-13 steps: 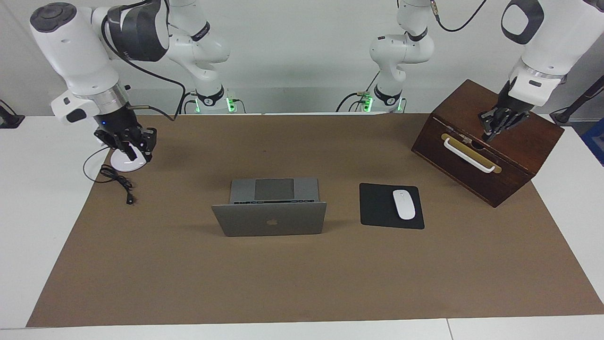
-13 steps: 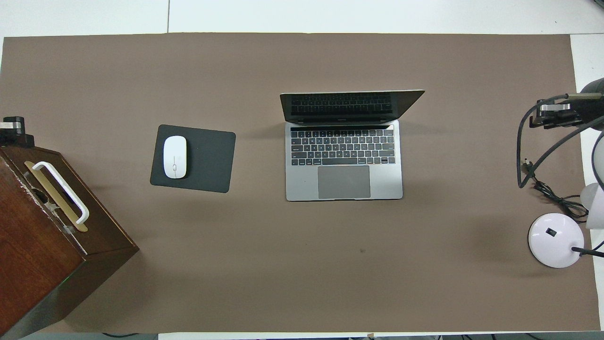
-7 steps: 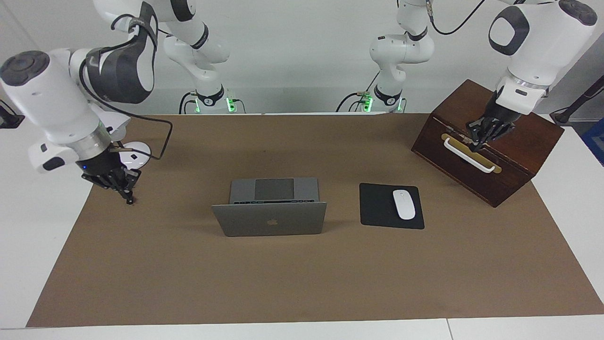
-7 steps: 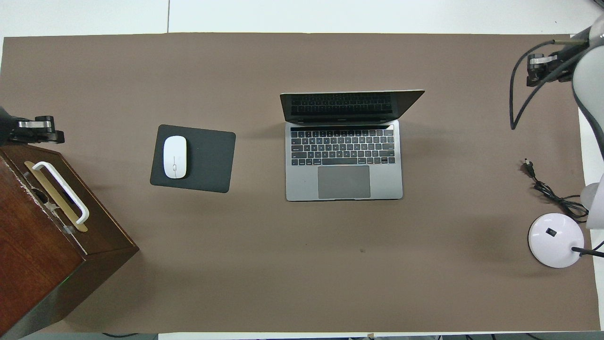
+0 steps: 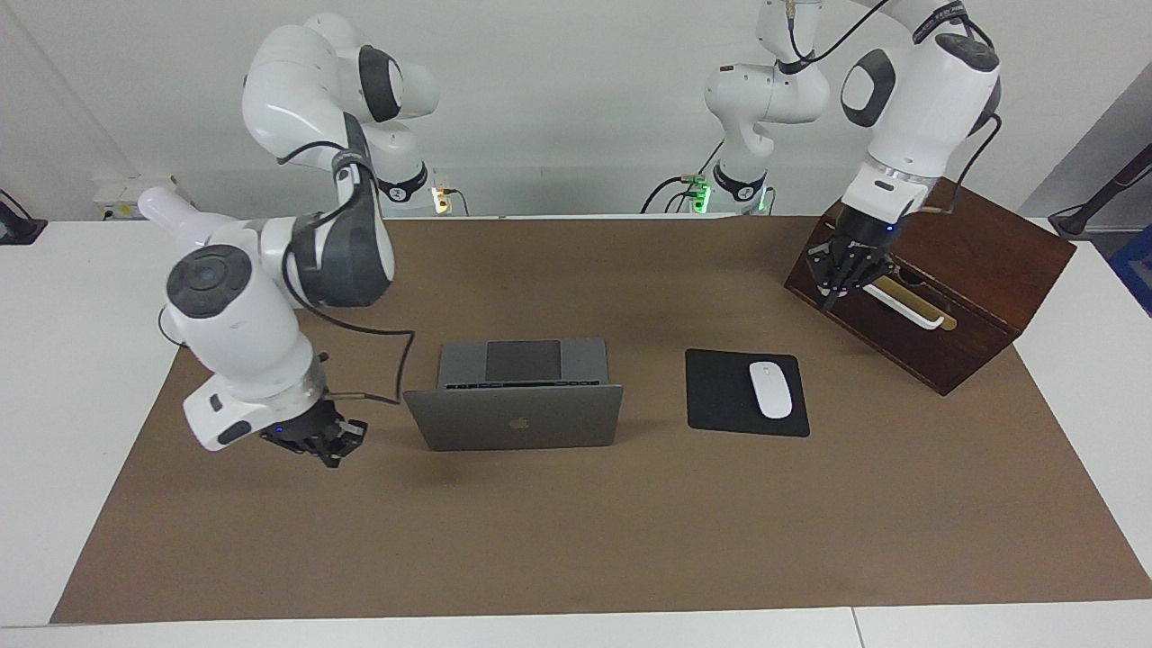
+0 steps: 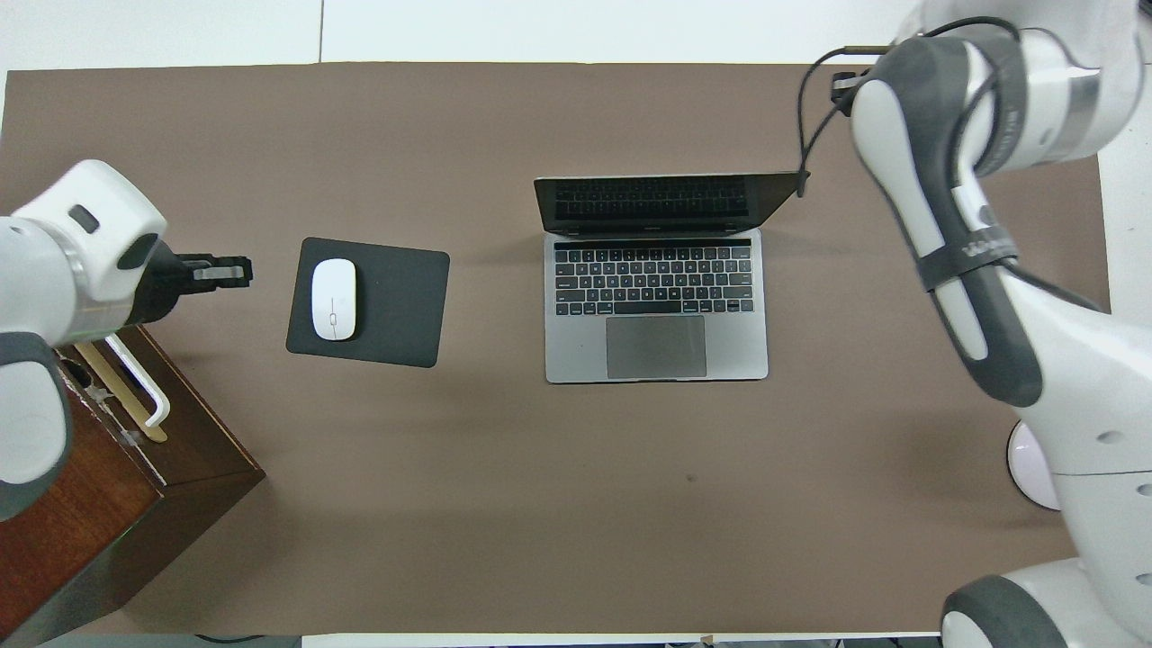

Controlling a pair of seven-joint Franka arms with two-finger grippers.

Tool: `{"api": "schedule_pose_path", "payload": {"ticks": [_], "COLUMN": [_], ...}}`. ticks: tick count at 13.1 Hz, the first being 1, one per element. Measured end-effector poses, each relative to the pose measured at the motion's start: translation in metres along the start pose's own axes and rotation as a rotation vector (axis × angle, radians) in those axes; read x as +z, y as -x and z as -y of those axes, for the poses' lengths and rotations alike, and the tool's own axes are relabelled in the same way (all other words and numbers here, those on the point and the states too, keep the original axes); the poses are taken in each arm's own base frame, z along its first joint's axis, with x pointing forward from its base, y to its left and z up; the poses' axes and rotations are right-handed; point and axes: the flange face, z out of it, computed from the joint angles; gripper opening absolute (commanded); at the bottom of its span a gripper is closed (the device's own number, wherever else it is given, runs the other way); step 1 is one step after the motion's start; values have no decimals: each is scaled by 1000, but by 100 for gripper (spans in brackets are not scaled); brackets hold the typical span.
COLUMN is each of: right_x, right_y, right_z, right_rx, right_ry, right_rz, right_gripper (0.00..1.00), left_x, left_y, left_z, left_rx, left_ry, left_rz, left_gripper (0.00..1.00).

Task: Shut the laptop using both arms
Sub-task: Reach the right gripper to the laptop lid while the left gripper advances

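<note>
Presently, item one: my right claw (image 5: 331, 453), fingertips pressed together with nothing between them, low over the brown mat (image 5: 576, 540) just beside the laptop's lid corner, toward the right arm's end of the bench (image 5: 54, 360).

Item two: my left claw (image 5: 832, 290), likewise closed and empty, hanging by the corner of the wooden box (image 5: 963, 297), near its white handle (image 5: 909, 310); seen from overhead it points toward three o'clock, at the mouse pad.

Item three: laptop (image 5: 513, 416), silver-grey, mid-mat, lid up and open, logo facing away from us; in the overhead view keyboard and trackpad lie bare, the screen at twelve o'clock of them.

Item four: black mouse pad (image 5: 720, 396) with white mouse (image 5: 770, 389), between laptop and box.

Item five: white round base (image 6: 1026, 454), partly under my right arm.
</note>
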Motion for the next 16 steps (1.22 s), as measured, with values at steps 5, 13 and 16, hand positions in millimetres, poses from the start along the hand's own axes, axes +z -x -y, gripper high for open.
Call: {"api": "schedule_pose_path", "payload": {"ticks": [5, 13, 16], "right_x": [-7, -12, -12], "right_y": [18, 20, 21], "right_z": [60, 66, 69], "right_rx": [55, 68, 94], "right_ry": [14, 9, 7], "right_rz": [-25, -33, -34], "right_gripper": [0, 0, 0], "left_x": [23, 90, 121], "left_y": [39, 100, 114], "left_z": [-45, -153, -176], "left_rx": [89, 282, 317], "left_ry": [38, 130, 143], "left_rz": [-111, -231, -252], "left_gripper": [0, 0, 0]}}
